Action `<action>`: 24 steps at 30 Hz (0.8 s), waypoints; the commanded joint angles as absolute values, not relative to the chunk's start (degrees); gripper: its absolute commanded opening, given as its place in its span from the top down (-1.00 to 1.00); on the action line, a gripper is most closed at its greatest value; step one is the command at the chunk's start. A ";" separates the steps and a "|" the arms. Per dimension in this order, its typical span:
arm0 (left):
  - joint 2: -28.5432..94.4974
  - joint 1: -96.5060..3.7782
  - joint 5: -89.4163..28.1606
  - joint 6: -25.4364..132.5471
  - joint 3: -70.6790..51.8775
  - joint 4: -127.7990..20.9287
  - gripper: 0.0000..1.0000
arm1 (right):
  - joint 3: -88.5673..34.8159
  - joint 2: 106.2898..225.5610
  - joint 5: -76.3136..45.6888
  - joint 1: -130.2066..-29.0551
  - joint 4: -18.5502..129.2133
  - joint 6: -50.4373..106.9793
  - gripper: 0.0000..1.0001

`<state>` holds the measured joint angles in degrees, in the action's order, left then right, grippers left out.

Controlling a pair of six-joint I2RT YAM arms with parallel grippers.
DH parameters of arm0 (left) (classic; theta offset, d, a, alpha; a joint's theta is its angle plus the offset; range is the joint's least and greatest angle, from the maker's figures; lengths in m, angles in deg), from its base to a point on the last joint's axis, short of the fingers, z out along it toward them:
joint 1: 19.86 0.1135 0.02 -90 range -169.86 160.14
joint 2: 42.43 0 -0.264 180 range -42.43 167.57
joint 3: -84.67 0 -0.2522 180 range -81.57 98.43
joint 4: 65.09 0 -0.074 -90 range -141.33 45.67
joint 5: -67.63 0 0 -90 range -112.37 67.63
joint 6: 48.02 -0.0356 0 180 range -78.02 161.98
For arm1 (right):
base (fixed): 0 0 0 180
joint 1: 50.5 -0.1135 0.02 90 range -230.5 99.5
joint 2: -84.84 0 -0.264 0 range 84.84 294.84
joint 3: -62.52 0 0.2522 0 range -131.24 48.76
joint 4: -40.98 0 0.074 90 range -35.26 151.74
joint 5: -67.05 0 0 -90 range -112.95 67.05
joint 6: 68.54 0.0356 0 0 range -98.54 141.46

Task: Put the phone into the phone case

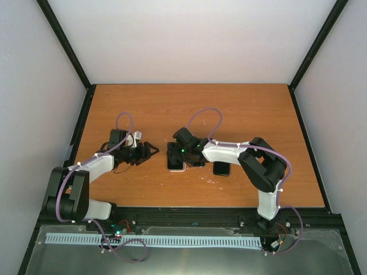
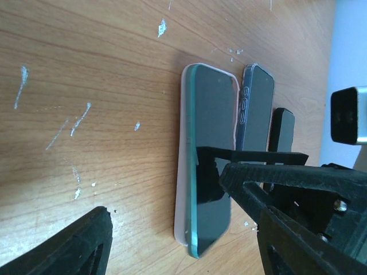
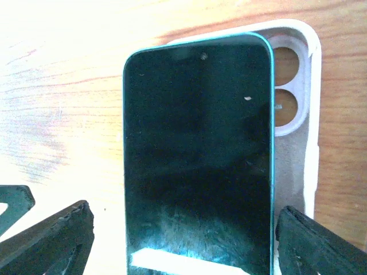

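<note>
The phone (image 3: 198, 154), with a black screen and a teal rim, lies face up on the whitish phone case (image 3: 301, 114). It is shifted sideways, so one long wall and the camera holes of the case show beside it. In the left wrist view the phone (image 2: 213, 143) rests slightly raised on the case (image 2: 182, 166). My right gripper (image 3: 186, 240) is open and straddles the phone's middle, its left finger (image 3: 51, 240) clear of the phone's edge. My left gripper (image 2: 183, 240) is open just short of the phone's end; in the top view it (image 1: 151, 152) sits left of the phone (image 1: 175, 164).
A second phone in a clear case (image 2: 258, 106) and a small black phone (image 2: 282, 129) lie beside the task phone, seen from above as the clear-cased phone (image 1: 196, 161) and the black phone (image 1: 221, 168). The wooden table (image 1: 172, 109) has black rails along its edges.
</note>
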<state>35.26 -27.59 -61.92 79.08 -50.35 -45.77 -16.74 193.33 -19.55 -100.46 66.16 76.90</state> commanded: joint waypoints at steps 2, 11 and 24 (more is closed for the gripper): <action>37.55 -27.16 -63.72 77.75 -48.47 -48.56 -0.39 | -18.21 191.10 -22.09 -100.95 68.31 75.91 -0.74; 40.55 -27.18 -65.96 77.53 -46.68 -50.71 -0.28 | -13.88 186.61 -20.67 -99.27 65.44 70.09 -0.51; 46.55 -28.20 -67.47 79.93 -44.92 -54.20 -0.11 | -9.65 187.90 -15.76 -94.89 61.53 66.30 -0.10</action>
<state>44.44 -27.70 -65.94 79.17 -47.29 -51.67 -10.03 187.32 -17.43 -95.69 64.06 68.35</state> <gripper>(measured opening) 0.566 0.535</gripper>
